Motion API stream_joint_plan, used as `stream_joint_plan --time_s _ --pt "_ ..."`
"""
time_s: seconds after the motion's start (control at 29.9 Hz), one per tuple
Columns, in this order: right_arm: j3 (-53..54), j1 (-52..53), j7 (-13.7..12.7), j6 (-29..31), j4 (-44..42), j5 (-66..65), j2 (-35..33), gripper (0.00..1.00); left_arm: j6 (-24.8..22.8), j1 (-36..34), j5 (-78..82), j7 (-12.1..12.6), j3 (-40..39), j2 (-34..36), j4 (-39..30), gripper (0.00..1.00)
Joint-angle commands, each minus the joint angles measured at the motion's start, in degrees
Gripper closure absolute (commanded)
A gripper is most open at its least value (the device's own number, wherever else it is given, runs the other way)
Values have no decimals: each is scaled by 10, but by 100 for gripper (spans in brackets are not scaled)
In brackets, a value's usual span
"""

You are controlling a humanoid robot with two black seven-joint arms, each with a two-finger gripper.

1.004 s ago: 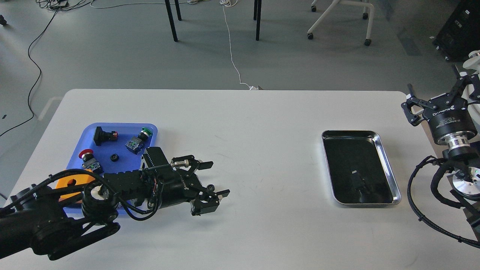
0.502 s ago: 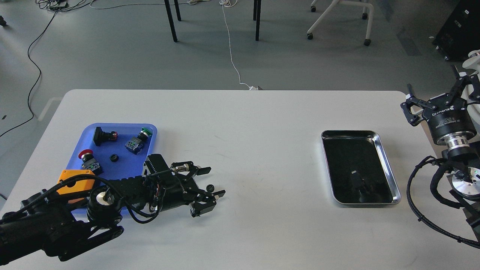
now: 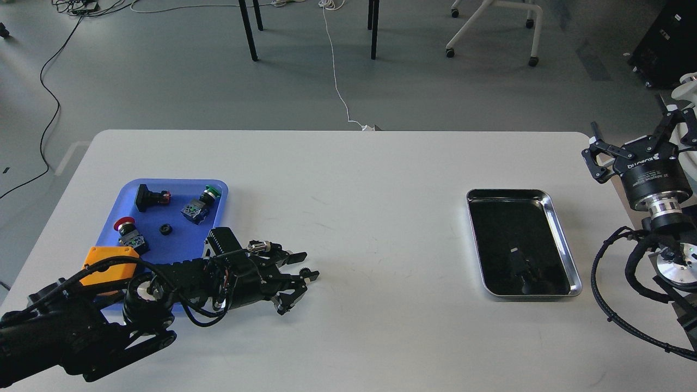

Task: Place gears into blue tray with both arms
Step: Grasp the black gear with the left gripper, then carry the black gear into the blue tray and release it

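One small black gear (image 3: 165, 230) lies in the blue tray (image 3: 175, 247) at the table's left. A second gear (image 3: 306, 271) lies on the white table to the right of the tray. My left gripper (image 3: 309, 265) is low over the table with its jaws narrowed around this gear. The gear rests against the lower finger (image 3: 311, 277), and a gap shows to the upper one. My right gripper (image 3: 631, 136) is raised at the table's far right edge, wide open and holding nothing.
In the blue tray also lie a red-capped push-button (image 3: 126, 226), a green-capped one (image 3: 201, 204) and a black one (image 3: 150, 197). An orange block (image 3: 109, 260) sits at the tray's near-left corner. A shiny silver tray (image 3: 551, 209) stands at the right.
My left gripper has drawn back to the left and its jaws have narrowed around the gear on the table. The gear itself has stayed put. The right arm has not moved.
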Motion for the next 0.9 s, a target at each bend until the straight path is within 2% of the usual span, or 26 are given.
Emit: stream_joint_plan --time_s 0.0,0.2,0.47,0.67,0.8,0.87 --pt "0 0 0 0 1 0 0 2 2 4 0 0 -1 0 2 61" --pt "-1 1 0 0 1 0 0 2 2 13 0 0 -1 0 2 66" --pt "-1 1 0 0 0 0 0 2 4 12 0 0 -10 1 -1 80" --pt "-1 2 0 0 0 0 0 2 18 5 0 -1 -33 11 -12 82" --pt "-2 2 0 0 0 0 -2 2 33 -7 -17 -2 -47 64 -28 81" --pt "-2 3 0 0 0 0 -3 2 35 -17 -53 -13 -48 95 -31 81"
